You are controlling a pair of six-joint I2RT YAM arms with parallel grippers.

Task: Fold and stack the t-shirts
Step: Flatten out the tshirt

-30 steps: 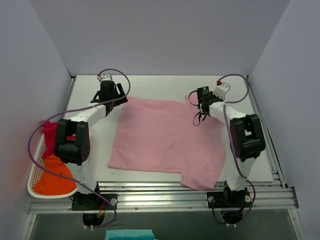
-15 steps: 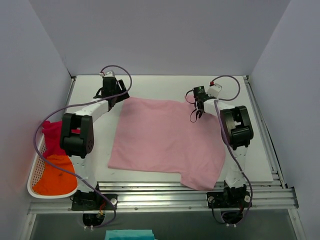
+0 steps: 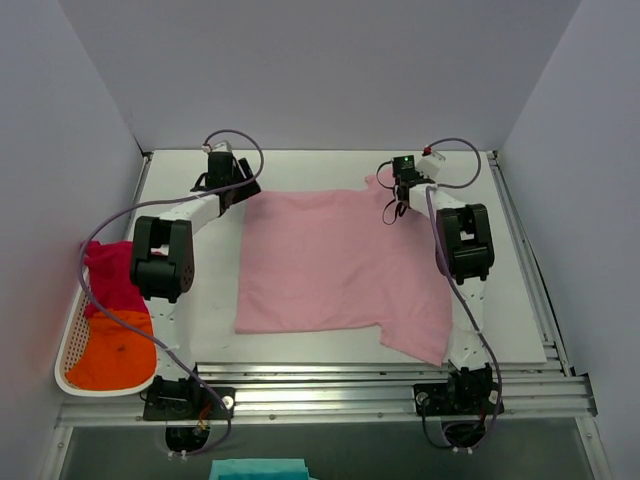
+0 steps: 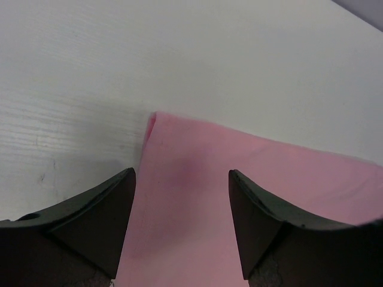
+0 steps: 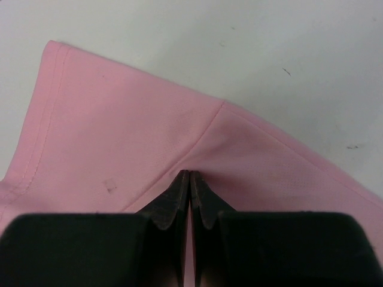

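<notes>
The light pink t-shirt (image 3: 340, 260) lies spread flat on the white table. My left gripper (image 3: 245, 188) is at its far left corner; in the left wrist view it (image 4: 181, 172) is open, with its jaws astride the pink cloth (image 4: 251, 179). My right gripper (image 3: 399, 196) is at the far right shoulder, beside the sleeve. In the right wrist view it (image 5: 190, 173) is shut, pinching the pink cloth (image 5: 137, 131) at the sleeve seam. The magenta-red t-shirt (image 3: 115, 275) and the orange t-shirt (image 3: 115, 350) lie bunched in a basket at the left.
The white basket (image 3: 63, 368) sits at the table's near left edge. Grey walls close in the left, far and right sides. A metal rail (image 3: 330, 385) runs along the near edge. A teal cloth (image 3: 260, 470) lies below it.
Both arms have reached farther toward the back wall. The pink shirt has slid away from the near edge and its left side has shifted right.
</notes>
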